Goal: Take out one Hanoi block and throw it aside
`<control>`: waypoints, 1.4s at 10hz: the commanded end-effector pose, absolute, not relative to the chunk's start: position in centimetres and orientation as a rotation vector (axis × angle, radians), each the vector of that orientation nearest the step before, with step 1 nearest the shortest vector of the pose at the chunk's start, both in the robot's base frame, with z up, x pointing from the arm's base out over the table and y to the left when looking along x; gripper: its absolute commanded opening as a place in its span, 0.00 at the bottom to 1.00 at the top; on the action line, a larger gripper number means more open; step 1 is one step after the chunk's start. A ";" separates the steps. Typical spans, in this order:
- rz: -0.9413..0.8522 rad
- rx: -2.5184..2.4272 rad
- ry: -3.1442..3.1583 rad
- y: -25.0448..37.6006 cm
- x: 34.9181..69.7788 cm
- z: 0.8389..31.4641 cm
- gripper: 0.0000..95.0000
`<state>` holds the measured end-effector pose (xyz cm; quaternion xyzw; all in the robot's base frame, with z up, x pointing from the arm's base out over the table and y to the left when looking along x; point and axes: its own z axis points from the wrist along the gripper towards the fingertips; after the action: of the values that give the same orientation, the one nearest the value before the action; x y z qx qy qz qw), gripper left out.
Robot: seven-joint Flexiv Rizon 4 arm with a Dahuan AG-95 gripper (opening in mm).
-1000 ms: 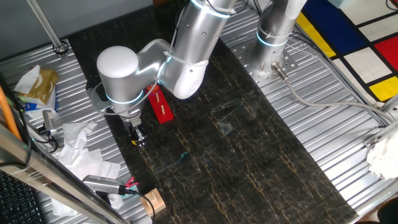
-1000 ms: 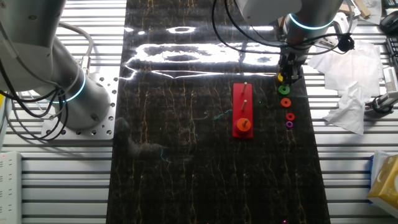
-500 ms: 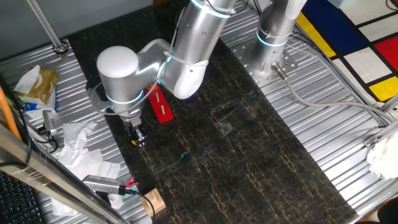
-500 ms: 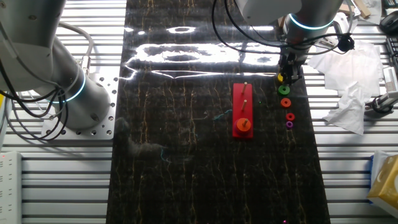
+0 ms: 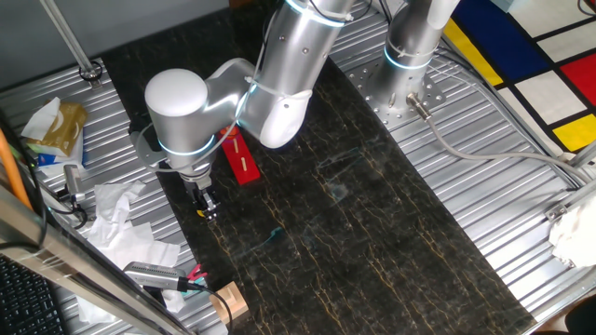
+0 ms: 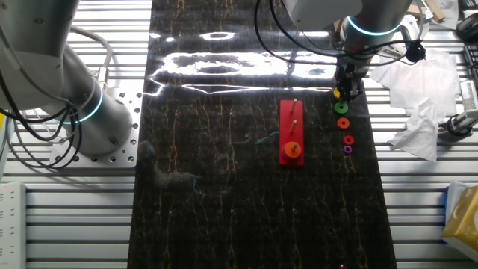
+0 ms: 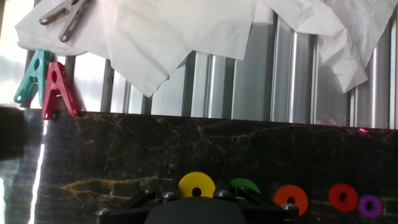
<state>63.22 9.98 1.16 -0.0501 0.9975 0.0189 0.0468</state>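
Observation:
The Hanoi block [image 7: 196, 185] is a yellow ring with a centre hole. It sits between the jaws of my gripper [image 7: 196, 194], which stand close against both its sides, low over the dark mat near its edge. In the fixed views the gripper [image 6: 343, 92] [image 5: 206, 209] points straight down with the yellow block [image 6: 337, 93] at its tips. The block heads a row of loose rings: green [image 6: 342, 107], orange [image 6: 343, 123], red [image 6: 348, 139] and magenta [image 6: 347, 149]. The red peg base [image 6: 291, 133] with one orange ring on it lies to the left.
Crumpled white paper [image 6: 414, 112] and clothes pegs [image 7: 46, 87] lie on the ribbed metal just beyond the mat edge. A second arm [image 6: 60, 82] stands at the far side. A box and clutter [image 5: 56, 130] sit past the paper.

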 end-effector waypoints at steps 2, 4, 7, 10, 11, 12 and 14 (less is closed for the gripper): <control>0.124 -0.143 3.000 10.0 63.2 1.1 0.80; 0.125 -0.141 3.000 10.0 63.2 1.1 0.80; 0.117 -0.150 3.001 10.0 63.2 1.1 0.80; 0.078 -0.148 3.014 10.2 63.2 1.3 0.60; 0.075 -0.145 3.017 10.2 63.3 1.5 0.60; 0.069 -0.140 3.023 10.3 63.3 1.6 0.60; 0.054 -0.136 3.034 10.3 63.3 1.7 0.40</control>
<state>63.30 10.32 1.77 -0.0438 0.9976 0.0175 0.0517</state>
